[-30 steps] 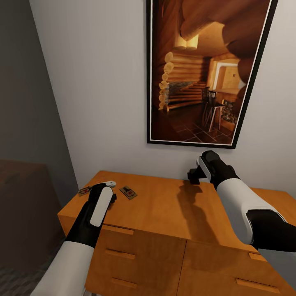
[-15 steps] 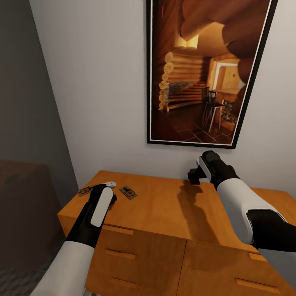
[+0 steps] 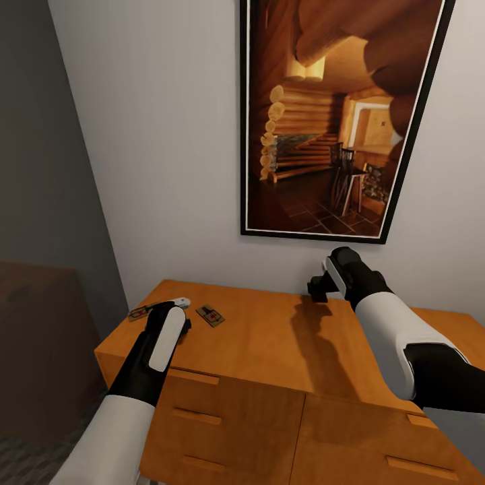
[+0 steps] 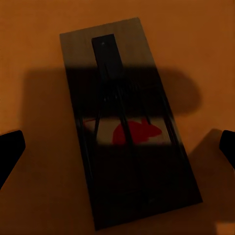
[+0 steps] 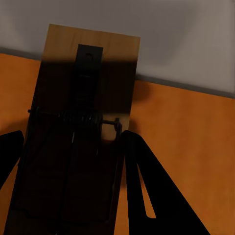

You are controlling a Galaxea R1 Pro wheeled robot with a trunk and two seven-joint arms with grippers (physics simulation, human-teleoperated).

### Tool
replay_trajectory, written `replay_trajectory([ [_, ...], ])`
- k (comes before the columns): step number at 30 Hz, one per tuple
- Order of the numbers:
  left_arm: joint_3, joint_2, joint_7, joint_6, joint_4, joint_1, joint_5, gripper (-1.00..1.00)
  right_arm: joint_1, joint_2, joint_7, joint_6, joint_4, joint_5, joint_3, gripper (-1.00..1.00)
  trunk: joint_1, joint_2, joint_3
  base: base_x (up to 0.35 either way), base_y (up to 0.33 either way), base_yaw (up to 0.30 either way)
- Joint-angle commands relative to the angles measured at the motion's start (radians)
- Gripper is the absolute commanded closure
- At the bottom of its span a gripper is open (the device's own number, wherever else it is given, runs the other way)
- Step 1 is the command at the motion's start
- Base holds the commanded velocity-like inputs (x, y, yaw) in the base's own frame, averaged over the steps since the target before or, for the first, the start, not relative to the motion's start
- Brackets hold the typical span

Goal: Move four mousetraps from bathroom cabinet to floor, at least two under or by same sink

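The cabinet (image 3: 269, 337) is the orange-brown drawer unit in front of me. Two mousetraps lie on its top at the left end, one (image 3: 138, 312) near the corner and another (image 3: 211, 314) further in. My left gripper (image 3: 176, 325) hangs low between them. In the left wrist view it (image 4: 117, 147) is open, with a third mousetrap (image 4: 128, 132) flat on the wood between its spread fingers. My right gripper (image 3: 318, 287) is raised near the wall. In the right wrist view it (image 5: 73, 147) is shut on a mousetrap (image 5: 73, 161), held off the top.
A large framed picture (image 3: 330, 114) hangs on the white wall above the cabinet. A grey wall (image 3: 47, 168) and a dark low block (image 3: 34, 337) stand to the left. Drawer fronts with bar handles (image 3: 195, 416) face me. A pale small piece (image 3: 179, 302) lies by the left gripper.
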Motion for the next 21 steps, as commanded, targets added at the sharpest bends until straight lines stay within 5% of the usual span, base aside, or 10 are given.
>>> replay_trajectory([
  [1, -0.001, 0.000, 0.010, 0.005, 0.078, 0.000, 0.011, -1.00, -0.001, 0.000, 0.001, 0.004, -0.001, 0.001, 0.002, 1.00, 0.000, 0.000, -0.001, 0.000, 0.000, 0.000],
  [2, -0.001, 0.000, 0.010, 0.005, 0.079, -0.001, 0.011, -1.00, -0.001, 0.000, 0.001, 0.004, -0.001, 0.001, 0.002, 1.00, 0.000, 0.000, -0.001, 0.000, 0.000, 0.000],
  [3, -0.001, 0.000, 0.010, 0.005, 0.079, -0.001, 0.011, 1.00, -0.001, 0.000, 0.001, 0.004, -0.001, 0.001, 0.002, 1.00, 0.000, 0.000, -0.001, 0.000, 0.000, 0.000],
  [21, 0.001, 0.000, 0.010, 0.005, 0.084, -0.001, 0.009, 1.00, -0.001, -0.003, 0.001, 0.004, 0.001, 0.000, 0.002, 1.00, 0.000, 0.000, -0.001, 0.000, 0.000, 0.000],
])
